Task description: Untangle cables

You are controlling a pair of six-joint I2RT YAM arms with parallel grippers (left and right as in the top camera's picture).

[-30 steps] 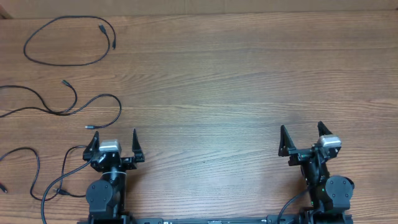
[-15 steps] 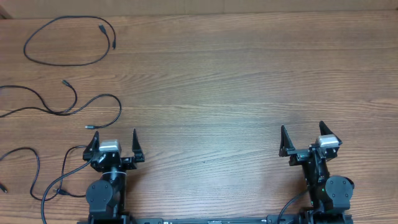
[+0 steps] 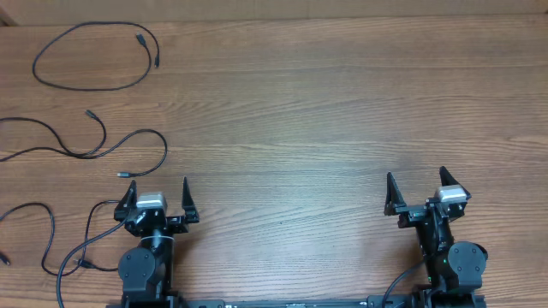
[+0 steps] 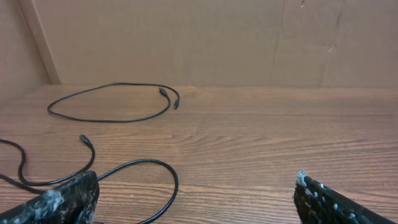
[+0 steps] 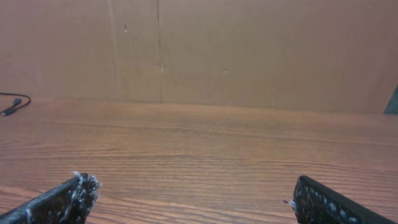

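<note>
Overhead: three sets of thin black cables lie on the left of the brown wood-grain table [image 3: 300,111]. A closed-loop cable [image 3: 90,90] sits at the far left corner, its two plug ends nearly meeting. Nearer is a wavy cable run [image 3: 141,131] whose strands meet at one spot; whether they cross there or only touch I cannot tell. A third black cord [image 3: 34,204] curls at the near-left edge, hard to separate from the arm's own wiring. The three sets lie apart, so the untangling looks largely done. The left gripper [image 3: 157,183] and right gripper [image 3: 416,174] sit along the near edge, both spread wide and empty. This looks like a parked pose that keeps them off the cords.

Left wrist: the closed-loop cable [image 4: 107,121] lies far ahead before a tan cardboard wall [image 4: 217,43]. The wavy cable run [image 4: 146,161] arcs just beyond the left finger. The fingers stand far apart with nothing between them.

Right wrist: bare wood lies between the widely parted fingers. Only a cable tip [image 5: 12,102] shows at the far left.
</note>
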